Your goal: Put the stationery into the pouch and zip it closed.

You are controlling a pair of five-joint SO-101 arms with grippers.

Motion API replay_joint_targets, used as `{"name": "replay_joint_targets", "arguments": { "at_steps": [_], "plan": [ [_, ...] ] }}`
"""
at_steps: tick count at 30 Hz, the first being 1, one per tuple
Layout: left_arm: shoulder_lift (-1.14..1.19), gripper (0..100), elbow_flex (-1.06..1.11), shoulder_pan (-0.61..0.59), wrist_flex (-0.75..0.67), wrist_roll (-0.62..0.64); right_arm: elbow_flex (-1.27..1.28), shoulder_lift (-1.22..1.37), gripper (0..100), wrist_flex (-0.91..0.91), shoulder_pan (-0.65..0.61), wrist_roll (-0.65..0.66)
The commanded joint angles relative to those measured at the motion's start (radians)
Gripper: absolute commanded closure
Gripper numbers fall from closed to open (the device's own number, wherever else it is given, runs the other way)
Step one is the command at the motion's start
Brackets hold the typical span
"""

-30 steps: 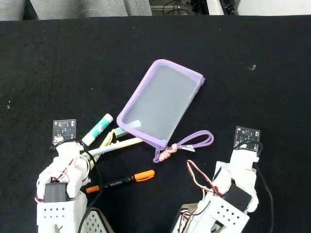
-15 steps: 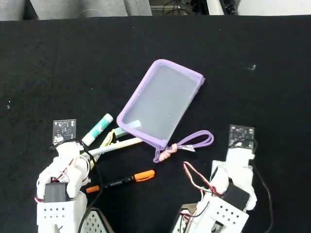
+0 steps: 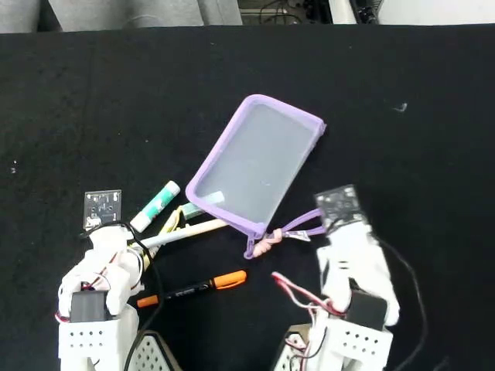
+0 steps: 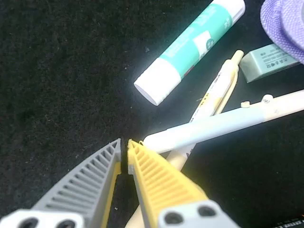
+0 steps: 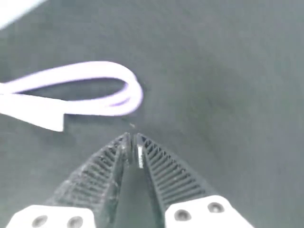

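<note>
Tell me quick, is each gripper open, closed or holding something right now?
Left gripper: fingers closed, holding nothing, beside the pale blue plastic pen.
Right gripper: fingers closed, holding nothing, near the lilac strap loop.

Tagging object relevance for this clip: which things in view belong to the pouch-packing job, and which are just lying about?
Part of the job: purple pouch, its wrist strap, glue stick, eraser, yellow pen, pale blue pen, orange marker.

Just lying about: small white speck on the black table, cables beyond its far edge.
</note>
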Motion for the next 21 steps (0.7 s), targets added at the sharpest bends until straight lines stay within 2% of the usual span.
{"name": "replay_joint_targets", "arguments": {
  "at_steps": [1,5,14,21],
  "plan": [
    [-0.006,96,0.024,-0.004,0.003,-0.005,-0.053,-0.093,89.3,0.008,-0.172,0.0],
    [-0.006,96,0.024,-0.005,0.003,-0.005,-0.102,-0.093,81.0,0.006,-0.296,0.0],
    [-0.006,96,0.024,-0.005,0.003,-0.005,-0.292,-0.05,81.5,0.037,-0.641,0.0],
    [-0.006,96,0.024,-0.005,0.003,-0.005,-0.3,0.229,81.7,-0.077,-0.724,-0.002]
  ]
}}
